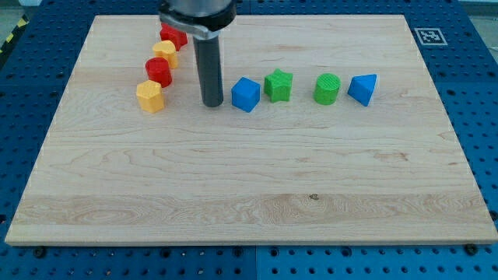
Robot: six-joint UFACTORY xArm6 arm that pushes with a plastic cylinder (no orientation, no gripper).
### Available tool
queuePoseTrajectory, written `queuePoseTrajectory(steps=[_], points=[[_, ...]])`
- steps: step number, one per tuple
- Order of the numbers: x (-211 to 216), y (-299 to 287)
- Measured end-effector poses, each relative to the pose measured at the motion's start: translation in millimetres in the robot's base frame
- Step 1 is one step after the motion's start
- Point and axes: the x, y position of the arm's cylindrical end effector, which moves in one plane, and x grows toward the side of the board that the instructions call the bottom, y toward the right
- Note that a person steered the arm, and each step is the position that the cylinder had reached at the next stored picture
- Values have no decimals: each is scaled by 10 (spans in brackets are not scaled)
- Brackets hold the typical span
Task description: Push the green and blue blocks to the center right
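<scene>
The desk [257, 194] was pale, matt wood with visible grain — the blue cube [245, 94] looked like smooth plastic.

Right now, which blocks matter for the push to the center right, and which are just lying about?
Job: blue cube, green star, green cylinder, blue triangular block; my tip left of the cube.
Lying about: two red blocks, two yellow blocks.

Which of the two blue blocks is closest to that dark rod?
The blue cube, just to the view's right of my tip. The other blue block, a triangular one, sits at the far right end of the row, beyond the green star and green cylinder.
</scene>
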Motion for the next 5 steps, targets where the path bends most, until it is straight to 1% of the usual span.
queuePoseTrajectory(steps=[1, 3, 5], points=[[5, 155], [-342, 631], [-373, 992]])
